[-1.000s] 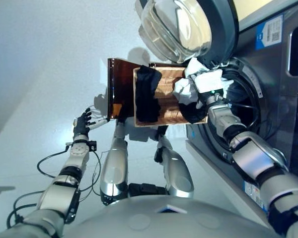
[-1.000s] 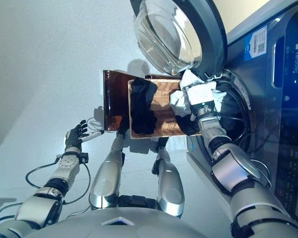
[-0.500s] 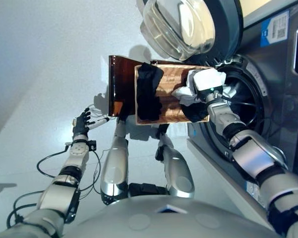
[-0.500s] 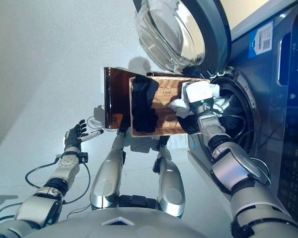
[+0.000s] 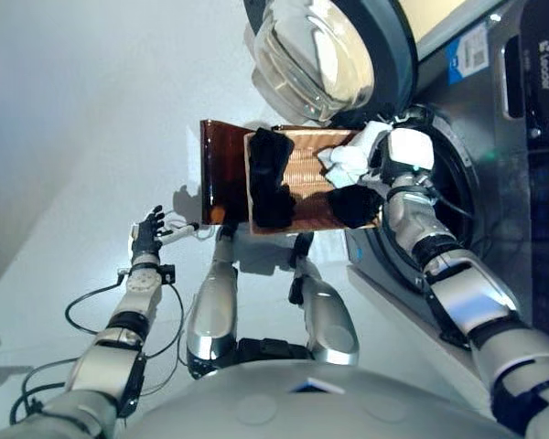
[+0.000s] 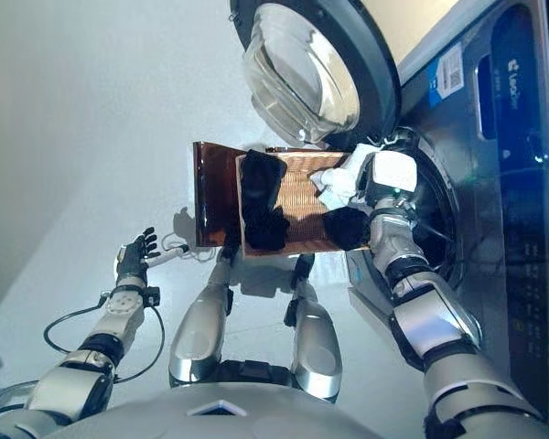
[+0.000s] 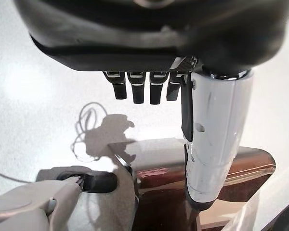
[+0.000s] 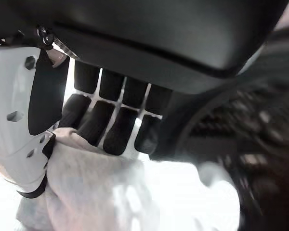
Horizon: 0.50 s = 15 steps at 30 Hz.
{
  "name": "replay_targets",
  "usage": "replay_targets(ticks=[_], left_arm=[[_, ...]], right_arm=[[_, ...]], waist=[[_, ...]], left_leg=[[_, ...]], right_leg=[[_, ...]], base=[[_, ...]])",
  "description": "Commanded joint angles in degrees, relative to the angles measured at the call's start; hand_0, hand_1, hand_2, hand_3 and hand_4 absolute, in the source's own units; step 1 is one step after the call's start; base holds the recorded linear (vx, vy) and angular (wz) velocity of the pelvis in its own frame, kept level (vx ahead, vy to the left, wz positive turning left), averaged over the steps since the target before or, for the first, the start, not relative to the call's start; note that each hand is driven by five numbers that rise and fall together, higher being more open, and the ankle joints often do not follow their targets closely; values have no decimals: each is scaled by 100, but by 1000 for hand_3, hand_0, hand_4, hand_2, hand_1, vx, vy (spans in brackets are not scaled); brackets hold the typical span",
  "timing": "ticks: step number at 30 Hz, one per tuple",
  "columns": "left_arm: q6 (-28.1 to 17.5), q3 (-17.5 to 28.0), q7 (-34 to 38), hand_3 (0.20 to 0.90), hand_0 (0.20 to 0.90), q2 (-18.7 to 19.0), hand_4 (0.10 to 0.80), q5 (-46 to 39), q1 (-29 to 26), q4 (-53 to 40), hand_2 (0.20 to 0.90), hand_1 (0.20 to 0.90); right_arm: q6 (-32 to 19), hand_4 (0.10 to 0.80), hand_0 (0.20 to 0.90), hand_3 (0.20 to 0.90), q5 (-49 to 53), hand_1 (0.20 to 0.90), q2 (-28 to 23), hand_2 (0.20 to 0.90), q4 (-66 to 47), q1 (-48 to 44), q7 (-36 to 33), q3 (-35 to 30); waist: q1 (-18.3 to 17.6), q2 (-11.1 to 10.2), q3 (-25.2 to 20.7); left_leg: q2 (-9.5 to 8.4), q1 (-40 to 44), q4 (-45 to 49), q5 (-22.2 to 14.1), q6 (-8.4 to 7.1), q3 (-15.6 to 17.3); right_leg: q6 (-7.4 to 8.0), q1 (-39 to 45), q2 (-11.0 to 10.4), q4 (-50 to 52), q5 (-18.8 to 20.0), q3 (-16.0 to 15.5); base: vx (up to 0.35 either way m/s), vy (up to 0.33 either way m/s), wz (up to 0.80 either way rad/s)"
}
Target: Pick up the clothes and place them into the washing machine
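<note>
Nearest, the left hand (image 5: 148,234) is held low over the pale floor (image 5: 64,137), well apart from the rest, its fingers (image 7: 135,89) straight and slightly spread, with nothing in them. Further out, a brown basket (image 5: 227,174) is seen near the washing machine (image 5: 522,137). A black garment (image 5: 270,178) is draped over the basket's ribbed side, and a second dark piece (image 5: 352,206) lies at the corner nearest the machine. Just past it, a white cloth (image 5: 346,161) is clamped in the right hand (image 5: 404,151), its fingers (image 8: 108,122) curled onto the fabric with the thumb against it, at the rim of the drum opening (image 5: 457,183). Above, the round glass door (image 5: 316,55) stands swung open.
</note>
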Motion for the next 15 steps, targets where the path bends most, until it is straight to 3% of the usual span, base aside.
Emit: replay_targets(ticks=[1,12,13,14,15], left_arm=[[-153,2,205,900,900,116,800,138,140,161,900,900],[-198,83,313,900,900,-32,800,154,158,441,900,900],[-214,45,343,900,900,-59,800,121,162,417,900,900],[-214,46,343,900,900,-59,800,121,158,417,900,900],[-240,1,363,900,900,-71,800,56,172,382,900,900]], right_arm=[[-298,300,200,200,723,200,-66,200,-53,40,-458,48],[-1051,300,200,200,3230,200,300,200,173,190,-391,-1174],[-1316,300,200,200,4041,200,387,200,217,206,-359,-1515],[-1317,300,200,200,4042,200,386,200,218,203,-358,-1516],[-1614,300,200,200,4982,200,469,200,324,207,-218,-1913]], waist=[[-124,21,-633],[-262,579,-808],[-262,679,-819],[-262,676,-828],[-256,772,-846]], left_leg=[[-45,-4,-53,-206,-186,184],[-398,-15,-44,-293,-39,544],[-442,1,-50,-319,-32,575],[-447,-19,-52,-301,-30,575],[-498,-27,-53,-311,-28,587]], right_leg=[[246,-411,-285,422,-103,198],[335,-569,-582,240,73,618],[348,-567,-630,236,64,634],[350,-584,-635,229,82,636],[369,-588,-678,221,84,652]], base=[[-10,140,-16],[-8,128,-17],[5,59,-5],[18,114,-7],[7,57,-7]])
